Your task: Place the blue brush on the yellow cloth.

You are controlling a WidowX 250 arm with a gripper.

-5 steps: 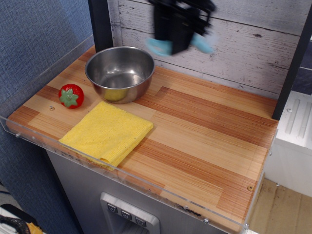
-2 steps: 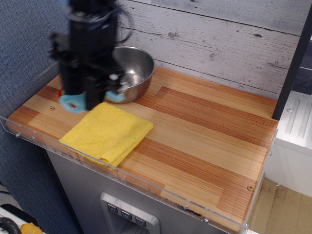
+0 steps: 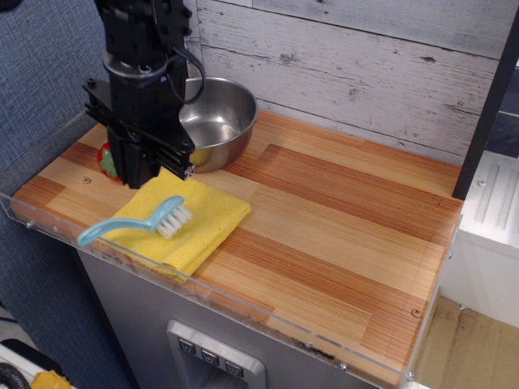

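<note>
The blue brush point(image 3: 139, 224) lies on the yellow cloth point(image 3: 208, 217). Its bristled head rests on the cloth's middle and its handle sticks out past the cloth's left edge. My gripper point(image 3: 154, 175) hangs just behind and above the brush. Its jaws are apart, with nothing between them, and they do not touch the brush. The arm hides the far left corner of the cloth.
A steel bowl point(image 3: 219, 117) stands right behind the gripper, near the plank wall. A red strawberry toy point(image 3: 105, 160) peeks out at the gripper's left. A clear acrylic rim point(image 3: 243, 312) runs along the counter's front and left edges.
The gripper carried the brush from the back wall down to the left, over the cloth. It has let go, and the brush now lies on the cloth.
</note>
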